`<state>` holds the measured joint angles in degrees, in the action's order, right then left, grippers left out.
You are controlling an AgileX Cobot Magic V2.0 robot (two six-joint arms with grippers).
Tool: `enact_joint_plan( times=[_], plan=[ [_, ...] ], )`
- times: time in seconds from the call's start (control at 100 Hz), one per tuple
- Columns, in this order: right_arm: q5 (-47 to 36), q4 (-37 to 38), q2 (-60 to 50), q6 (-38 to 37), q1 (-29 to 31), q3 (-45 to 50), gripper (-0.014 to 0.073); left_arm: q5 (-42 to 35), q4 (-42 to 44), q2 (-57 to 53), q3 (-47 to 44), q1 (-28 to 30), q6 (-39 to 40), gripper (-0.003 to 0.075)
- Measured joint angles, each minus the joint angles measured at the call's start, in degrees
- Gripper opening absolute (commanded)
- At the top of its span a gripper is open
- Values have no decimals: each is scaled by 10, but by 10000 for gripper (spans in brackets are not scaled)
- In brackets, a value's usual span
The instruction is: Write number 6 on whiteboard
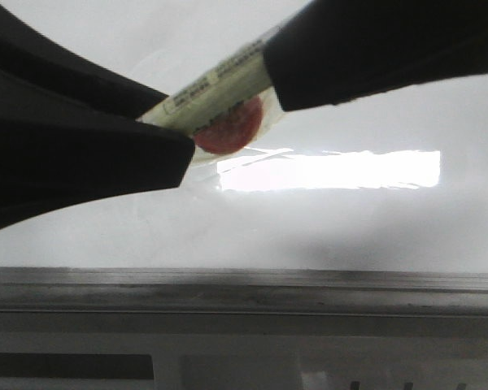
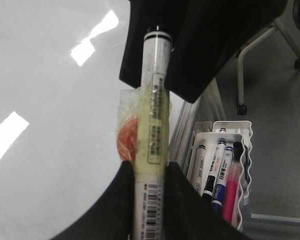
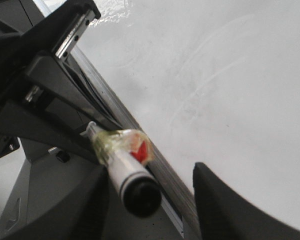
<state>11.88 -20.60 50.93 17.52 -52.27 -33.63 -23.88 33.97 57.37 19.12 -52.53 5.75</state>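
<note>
The whiteboard fills the scene, glossy and white, with a bright bar of glare just past the jaws and only faint smears on its face, and here's the story so far: no black line shows anywhere in any view, so the number 6 looks not yet begun and the whole stroke and loop are left to do. Down at the near edge runs the grey rail, below both arms. The left gripper is clamped on the marker, its fingers pressed to either side of the barrel near the barcode end. The right gripper sits at the far end of that same marker, the black cap right between its fingers; they stand apart in its own wrist view, while the other two views seem to show them around the capped end, so whether they truly grip it I cannot tell. That cap appears on, so uncapping is probably the step in hand. Beside the left jaws, a white tray of spare markers. Smallest of all, a red tag under clear tape midway between the two grippers; its print is too blurred to read.
</note>
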Motion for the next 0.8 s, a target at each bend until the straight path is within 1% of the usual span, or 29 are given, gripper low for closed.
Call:
enact_joint_plan(
  times=[0.17,0.26,0.3,0.31,0.38,0.47,0.62,0.67,0.72,0.77,0.79,0.8],
  plan=[
    [-1,-20,36,1,-1,-19,330,-13,0,15,0,0,0,-20],
    [1,-27,51,1,-1,-23,237,-13,-1,21,0,0,0,-20],
    [2,-34,55,1,-1,-24,164,-11,-2,21,0,0,0,-20],
    [2,-35,56,1,-1,-24,164,-10,-2,21,0,0,0,-20],
    [3,-43,57,1,-3,-25,48,-8,-2,21,0,0,0,-20],
    [10,-51,57,1,-7,-28,-69,-3,1,21,0,0,-6,-20],
    [16,-56,57,1,-10,-28,-71,0,7,22,0,0,-13,-15],
    [16,-56,57,1,-11,-28,-71,3,7,22,0,0,-14,11],
    [16,-57,57,1,-11,-28,-71,5,7,22,0,0,-14,74],
    [16,-56,57,1,-11,-28,-71,11,5,22,1,0,-14,175],
    [16,-56,57,1,-11,-28,-71,12,1,22,2,0,-14,202],
    [16,-56,57,1,-11,-28,-71,14,0,22,2,0,-12,230]
  ],
)
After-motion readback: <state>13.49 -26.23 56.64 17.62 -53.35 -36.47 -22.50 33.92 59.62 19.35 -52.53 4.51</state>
